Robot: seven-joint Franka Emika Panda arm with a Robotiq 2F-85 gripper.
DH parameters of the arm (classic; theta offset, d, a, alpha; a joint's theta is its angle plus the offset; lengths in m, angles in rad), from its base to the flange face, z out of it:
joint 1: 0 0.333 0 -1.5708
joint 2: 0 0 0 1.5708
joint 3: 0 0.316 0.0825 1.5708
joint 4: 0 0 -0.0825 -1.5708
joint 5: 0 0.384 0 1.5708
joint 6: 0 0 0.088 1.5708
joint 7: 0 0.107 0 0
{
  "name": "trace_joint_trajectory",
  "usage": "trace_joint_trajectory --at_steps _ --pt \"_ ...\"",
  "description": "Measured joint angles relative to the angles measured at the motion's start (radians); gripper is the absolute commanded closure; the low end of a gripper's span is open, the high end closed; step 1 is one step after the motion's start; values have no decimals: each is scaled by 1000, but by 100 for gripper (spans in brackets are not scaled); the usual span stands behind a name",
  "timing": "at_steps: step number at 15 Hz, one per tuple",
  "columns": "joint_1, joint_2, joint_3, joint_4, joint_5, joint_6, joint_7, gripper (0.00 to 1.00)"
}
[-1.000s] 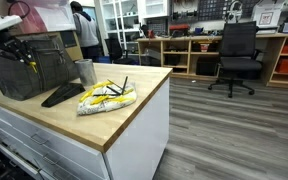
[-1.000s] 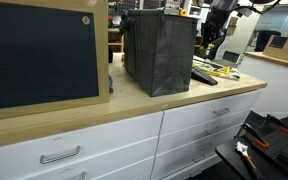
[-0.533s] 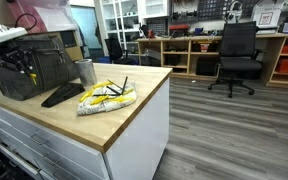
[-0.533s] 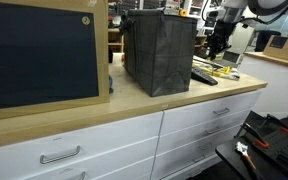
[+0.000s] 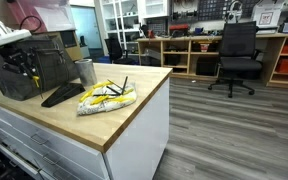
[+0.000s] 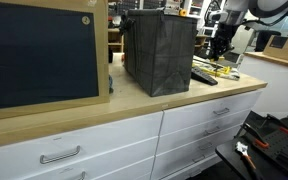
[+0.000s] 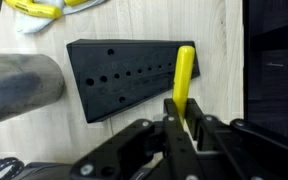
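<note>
so the claw (image 7: 184, 128) is clamped on a yellow stick (image 7: 185, 78) that pokes straight out past its tips, right over the right end of the black holed block (image 7: 114, 90), which lies left-to-right on the tabletop (image 7: 134, 25)

A pale wooden tabletop (image 5: 134, 105) sits over white drawers (image 5: 44, 150). On it stands a dark mesh bin (image 5: 46, 62), with a metal cup (image 5: 85, 71) just beside it. A flat black block (image 5: 60, 95) lies in front, near a yellow-and-white bundle (image 5: 106, 96). The white arm (image 5: 6, 38) hangs before the bin, and its end effector (image 5: 26, 68) is hard to make out. A yellow stick (image 5: 30, 60) shows there. Across the grey floor (image 5: 234, 130) stands a black office chair (image 5: 234, 55).
</note>
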Motion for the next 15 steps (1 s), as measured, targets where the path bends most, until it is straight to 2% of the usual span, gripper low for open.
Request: trace_joint_trajectory --at_steps 15 --pt "-26 10 -25 -1 0 0 -2 96"
